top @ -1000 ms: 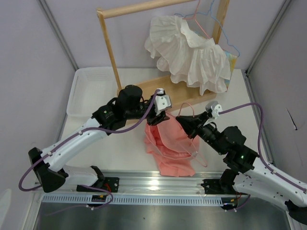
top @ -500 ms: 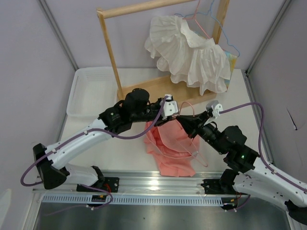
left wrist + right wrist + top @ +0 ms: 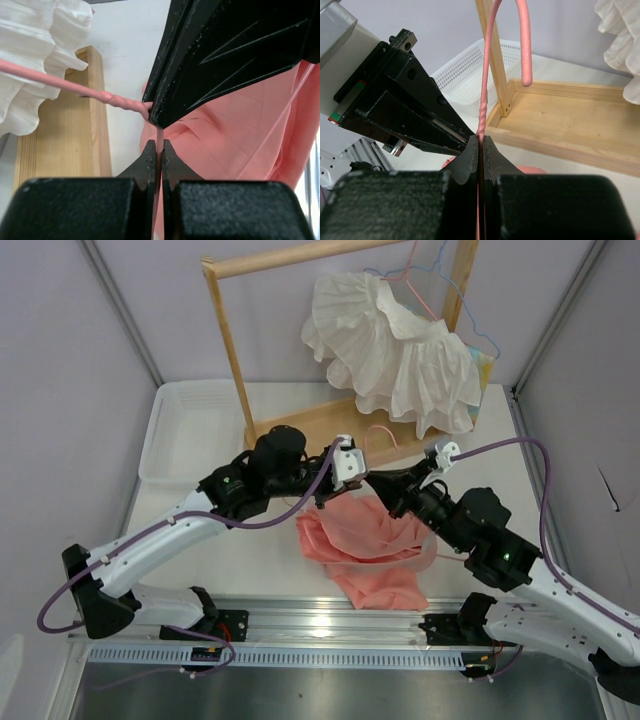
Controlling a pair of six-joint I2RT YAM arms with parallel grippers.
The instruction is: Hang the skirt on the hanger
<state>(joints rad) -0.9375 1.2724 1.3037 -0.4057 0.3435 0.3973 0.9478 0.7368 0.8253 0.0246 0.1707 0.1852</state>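
- The right pincer [image 3: 480,145] is pinched narrow on the hanger [image 3: 486,85]. It grips the pink wire just below the twisted neck, and the hook curves up beyond its fingertips.
- The left pincer [image 3: 158,150] is clamped narrow on the same wire. The right pincer's dark tip is just ahead of it and fills much of its view.
- Directly below both pincers the skirt [image 3: 365,540] lies rumpled on the desk [image 3: 250,550], with one thin arm of the hanger running across the cloth.
- Beyond the pincers a wooden rack [image 3: 300,430] stands with its base on the desk.
- Farther off, a white ruffled garment [image 3: 395,340] hangs from the rack.
- A white basket [image 3: 190,430] sits out to the left of the left pincer, beside the rack.
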